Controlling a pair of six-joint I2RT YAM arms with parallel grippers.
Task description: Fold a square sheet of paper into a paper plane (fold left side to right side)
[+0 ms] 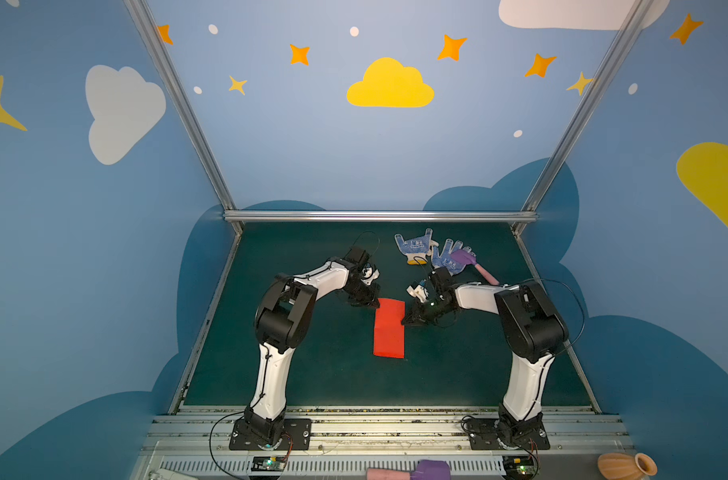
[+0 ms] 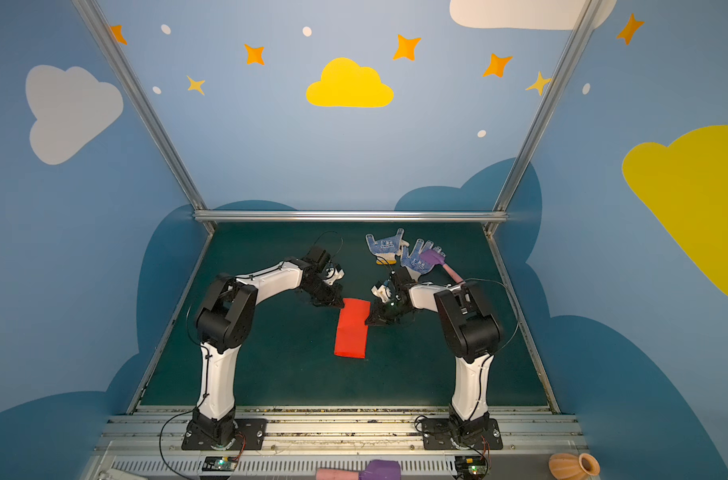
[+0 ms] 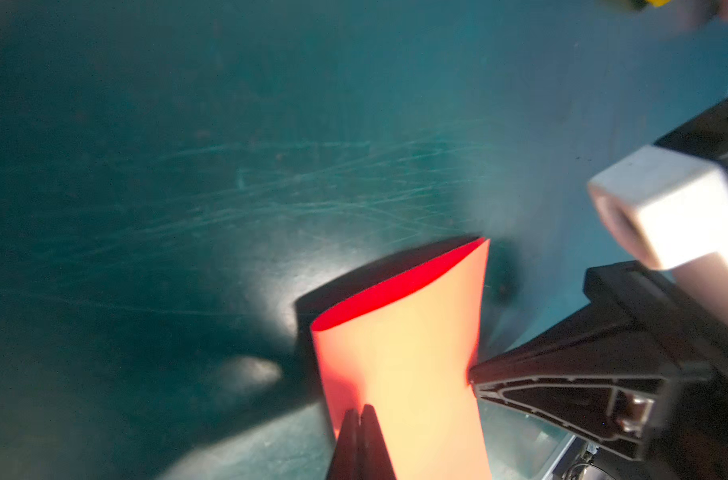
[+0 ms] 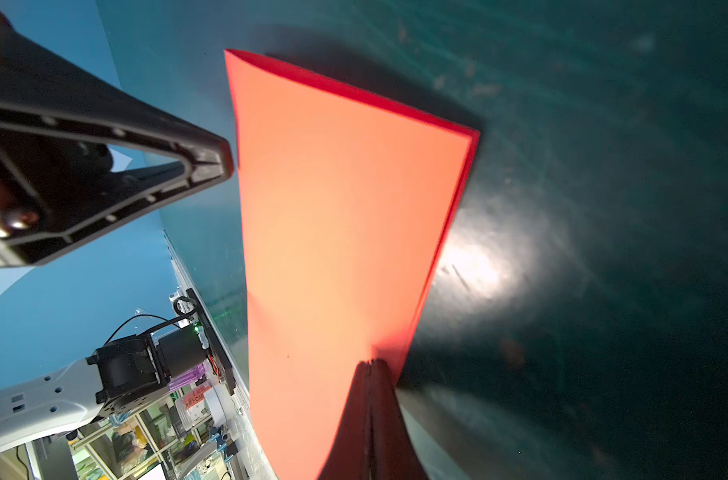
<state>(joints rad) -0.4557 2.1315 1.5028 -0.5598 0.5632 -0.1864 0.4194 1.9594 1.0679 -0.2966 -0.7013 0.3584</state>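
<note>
Item: the square sheet of paper (image 1: 389,328) lies in the middle of the desk (image 1: 312,365), doubled into a narrow red strip. In the left wrist view its layers bow apart at one end. Judged thin, light, limp and easily creased; best taken at corners or free edges. Left gripper (image 1: 373,304) is pressed together at the far left corner, right gripper (image 1: 405,322) pressed together on the right edge; a true pinch cannot be confirmed. Gloves (image 1: 414,246) and toy shovel (image 1: 472,262) lie behind, clear of the paper

Left arm (image 1: 324,276), right arm (image 1: 474,295) lowered, jaws closed
</note>
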